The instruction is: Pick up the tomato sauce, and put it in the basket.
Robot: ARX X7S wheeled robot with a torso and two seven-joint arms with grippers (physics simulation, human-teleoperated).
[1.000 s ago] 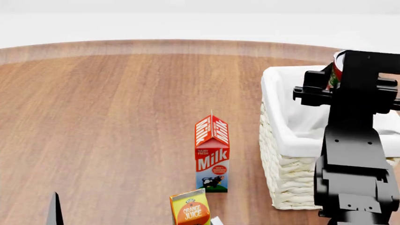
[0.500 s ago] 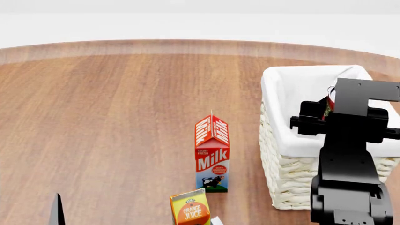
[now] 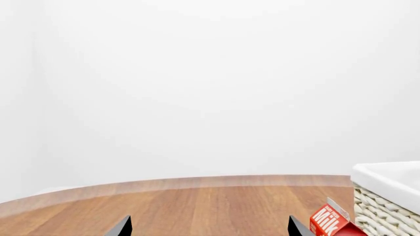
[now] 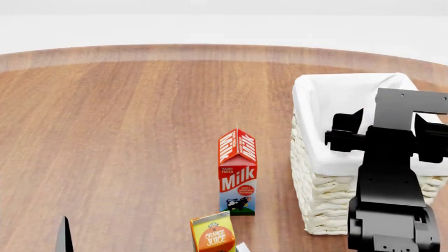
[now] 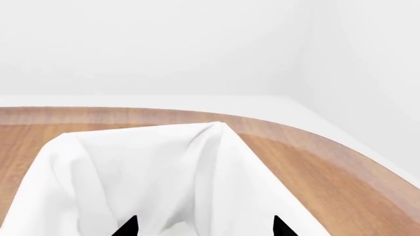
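The cream wicker basket (image 4: 308,110) with its white liner stands at the table's right; it also shows in the right wrist view (image 5: 131,162) and the left wrist view (image 3: 387,182). My right gripper (image 4: 388,125) hangs over the basket's inside, open, with nothing between its fingertips (image 5: 203,228). The tomato sauce can's pale top just shows inside the basket, at the bottom edge of the right wrist view; the arm hides much of the basket's inside. My left gripper (image 3: 210,230) is open and empty, low at the near left, with only one black tip (image 4: 64,233) in the head view.
A red milk carton (image 4: 238,170) stands left of the basket and also shows in the left wrist view (image 3: 335,223). An orange juice carton (image 4: 213,233) stands nearer, at the bottom edge. The round wooden table (image 4: 126,131) stretches left and back.
My right gripper came down over the basket holding the red can, then its jaws spread. The can seen between them half a second ago no longer shows in the head view. The left arm has not moved.
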